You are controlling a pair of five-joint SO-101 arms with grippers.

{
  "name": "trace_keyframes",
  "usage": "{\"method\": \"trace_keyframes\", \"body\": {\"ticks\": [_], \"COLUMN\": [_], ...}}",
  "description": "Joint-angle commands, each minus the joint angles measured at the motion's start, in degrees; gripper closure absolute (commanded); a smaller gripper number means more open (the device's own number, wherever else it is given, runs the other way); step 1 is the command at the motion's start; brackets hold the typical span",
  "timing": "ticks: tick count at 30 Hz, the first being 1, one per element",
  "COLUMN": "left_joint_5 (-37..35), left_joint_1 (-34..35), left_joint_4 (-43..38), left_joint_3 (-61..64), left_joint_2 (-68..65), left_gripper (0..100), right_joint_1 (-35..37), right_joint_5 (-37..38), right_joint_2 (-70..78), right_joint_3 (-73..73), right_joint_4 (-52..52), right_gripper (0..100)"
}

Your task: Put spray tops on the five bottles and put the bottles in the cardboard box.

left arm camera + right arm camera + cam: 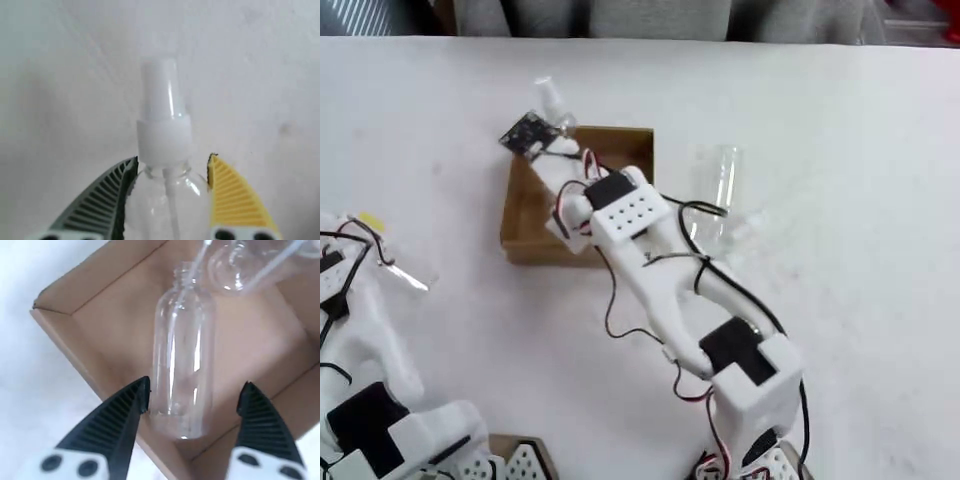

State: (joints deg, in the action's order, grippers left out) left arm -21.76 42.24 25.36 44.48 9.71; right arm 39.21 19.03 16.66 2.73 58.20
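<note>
Cardboard box (115, 325) beneath the wide-open, empty right end effector (195, 387) already holds two clear bottles (182, 360). The left end effector (172, 162) clamps a capped bottle (165, 200), unboxed. Near the right end effector, a lone bottle (720, 185) waits outside.

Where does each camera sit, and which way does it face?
High view: fixed overhead, looking down on table and cardboard box; both arms show.
Left wrist view: on left arm, facing table; its end effector grips a spray-topped bottle.
Right wrist view: on right arm, looking into the box; its open end effector hangs over a lying bottle.
Shared: box, in high and right wrist views.
</note>
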Motion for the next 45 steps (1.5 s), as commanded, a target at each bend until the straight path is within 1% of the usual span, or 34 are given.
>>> {"method": "trace_keyframes", "body": {"ticks": [1, 11, 21, 22, 24, 27, 28, 30, 33, 45], "left_joint_5": [-0.70, -0.70, -0.70, -0.70, -0.70, -0.70, -0.70, -0.70, -0.70, -0.70], "left_joint_1": [0.22, 0.13, 0.13, 0.13, 0.13, 0.13, 0.13, 0.13, 0.13, 0.13], "left_joint_4": [-1.41, -1.32, -1.23, -1.23, -1.23, -1.23, -1.23, -1.23, -1.23, -1.32], "left_joint_3": [-0.88, -0.88, -0.88, -0.88, -0.88, -0.88, -0.88, -0.88, -0.88, -0.88], "left_joint_2": [0.13, 0.13, 0.13, 0.13, 0.13, 0.13, 0.13, 0.13, 0.04, 0.04], "left_gripper": [97, 97, 97, 97, 97, 97, 97, 97, 97, 97], "right_joint_1": [0.75, 0.57, 0.48, 0.40, -0.13, -0.57, -0.75, -1.10, -1.19, -1.10], "right_joint_5": [2.90, 3.34, 3.43, 3.43, 3.34, 3.34, 3.34, 3.34, 3.34, 3.34], "right_joint_2": [2.07, 13.05, 17.80, 18.07, 18.42, 18.24, 18.07, 17.71, 15.78, 3.74], "right_joint_3": [4.31, 12.04, 14.95, 15.38, 16.26, 17.49, 17.76, 17.76, 17.58, 17.32], "right_joint_4": [0.40, 0.84, 0.84, 0.84, 0.84, 0.75, 0.75, 0.75, 0.84, 7.87], "right_gripper": [73.7, 73.7, 74.5, 76.2, 83.4, 98.0, 98.6, 95.7, 98.2, 98.1]}}
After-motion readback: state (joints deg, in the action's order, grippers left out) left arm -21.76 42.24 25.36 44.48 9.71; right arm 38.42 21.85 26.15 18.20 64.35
